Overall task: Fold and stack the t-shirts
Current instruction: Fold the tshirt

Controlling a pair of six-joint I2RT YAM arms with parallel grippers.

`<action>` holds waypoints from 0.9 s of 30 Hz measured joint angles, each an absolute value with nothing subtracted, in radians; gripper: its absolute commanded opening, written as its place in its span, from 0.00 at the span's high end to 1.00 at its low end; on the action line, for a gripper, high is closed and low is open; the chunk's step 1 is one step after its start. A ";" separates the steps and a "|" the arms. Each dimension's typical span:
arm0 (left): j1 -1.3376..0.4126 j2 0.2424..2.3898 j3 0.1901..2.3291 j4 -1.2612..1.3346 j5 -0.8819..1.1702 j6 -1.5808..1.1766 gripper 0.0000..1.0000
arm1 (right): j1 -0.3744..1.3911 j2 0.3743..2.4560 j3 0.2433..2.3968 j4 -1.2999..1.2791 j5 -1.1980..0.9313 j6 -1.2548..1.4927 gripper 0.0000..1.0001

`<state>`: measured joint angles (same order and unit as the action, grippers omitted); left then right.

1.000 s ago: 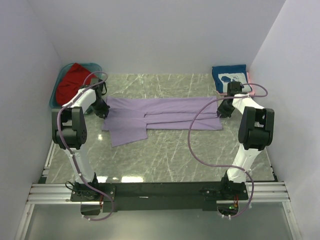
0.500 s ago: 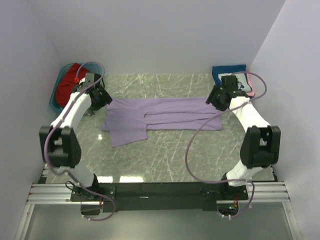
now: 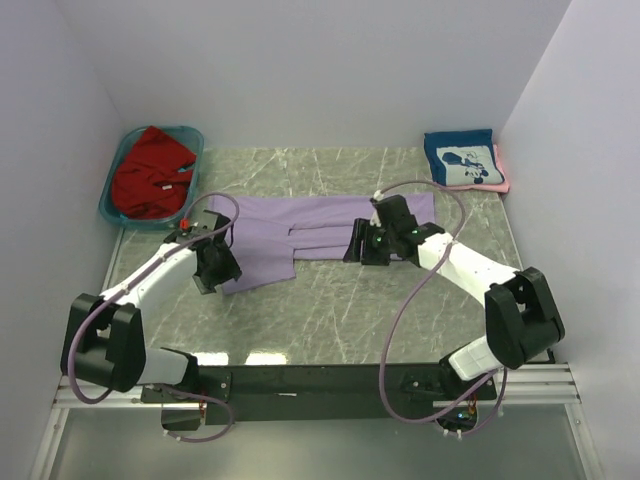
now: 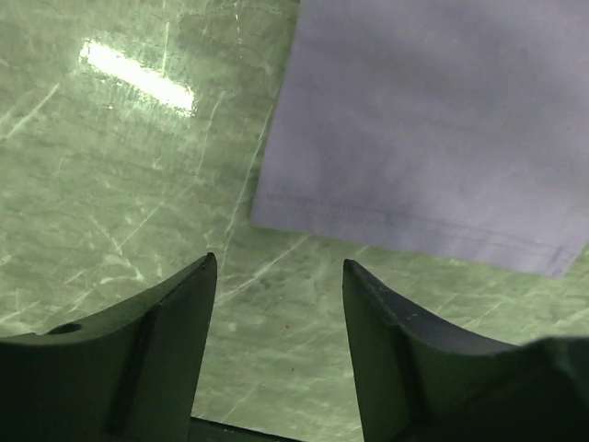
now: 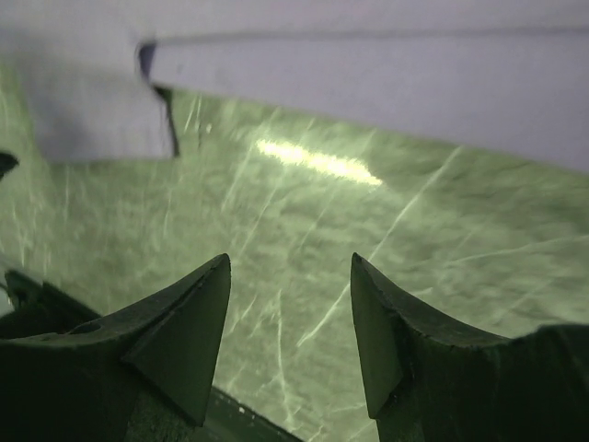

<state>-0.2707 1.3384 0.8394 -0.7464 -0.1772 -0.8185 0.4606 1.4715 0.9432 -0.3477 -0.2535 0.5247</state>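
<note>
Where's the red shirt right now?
In the top view, the red shirt lies in the teal tub at the far left corner of the table.

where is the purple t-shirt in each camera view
Top external: the lavender t-shirt lies flat mid-table, stretched left to right.
Left wrist: the shirt fills the upper right, its stitched hem running across.
Right wrist: the shirt runs along the top edge, with a notch at upper left.
Shared landmark: the green marble table, bare below the cloth in every view.
</note>
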 measured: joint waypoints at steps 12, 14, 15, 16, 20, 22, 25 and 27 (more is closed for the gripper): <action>-0.301 1.523 0.837 -0.668 -0.181 -0.843 0.53 | 0.495 1.339 0.834 -0.320 -0.271 0.545 0.38; -0.304 1.531 0.839 -0.665 -0.182 -0.850 0.59 | 0.495 1.336 0.826 -0.321 -0.270 0.544 0.38; -0.306 1.533 0.840 -0.664 -0.183 -0.855 0.62 | 0.495 1.336 0.823 -0.321 -0.270 0.542 0.38; -0.307 1.536 0.842 -0.662 -0.181 -0.857 0.65 | 0.495 1.336 0.819 -0.321 -0.269 0.541 0.38; -0.313 1.550 0.856 -0.654 -0.181 -0.860 0.87 | 0.495 1.336 0.815 -0.323 -0.266 0.534 0.38; -0.316 1.556 0.863 -0.651 -0.181 -0.861 0.97 | 0.495 1.336 0.815 -0.322 -0.264 0.530 0.38; -0.317 1.568 0.882 -0.664 -0.187 -0.858 0.99 | 0.495 1.340 0.815 -0.322 -0.262 0.526 0.38; -0.317 1.578 0.902 -0.677 -0.200 -0.853 0.99 | 0.495 1.343 0.815 -0.322 -0.259 0.524 0.38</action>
<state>-0.3168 1.5776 0.9020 -0.6769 -0.2001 -0.8532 0.4950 1.3434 0.8150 -0.3218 -0.2588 0.5243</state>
